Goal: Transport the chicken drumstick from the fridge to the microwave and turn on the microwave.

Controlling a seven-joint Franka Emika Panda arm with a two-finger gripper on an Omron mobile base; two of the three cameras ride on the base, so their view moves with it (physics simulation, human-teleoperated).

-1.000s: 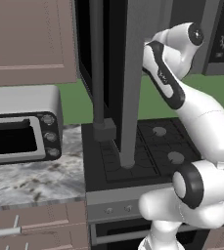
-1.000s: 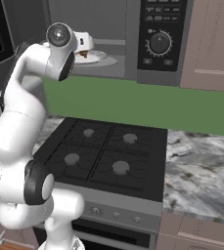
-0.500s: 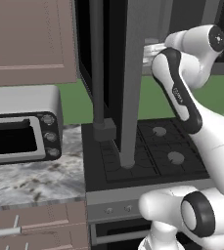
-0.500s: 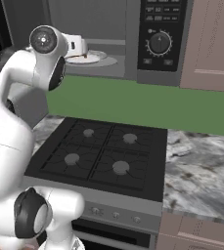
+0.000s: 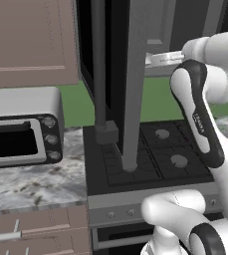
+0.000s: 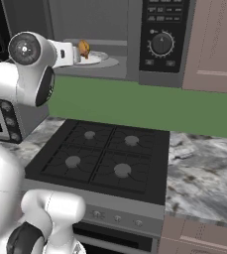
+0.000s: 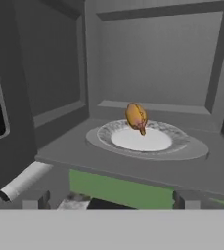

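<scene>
gripper withdrawn; chicken drumstick (image 7: 136, 116) on plate (image 7: 152, 144)

Left base view: behind arm, left side, facing forward-down over stove (image 5: 155, 154), microwave (image 5: 185, 30) at 1 o'clock. Right base view: opposite side, same stove (image 6: 102, 156), microwave (image 6: 135, 34) at 12 o'clock. Hand view: close, facing open microwave (image 7: 147, 88) cavity.
</scene>
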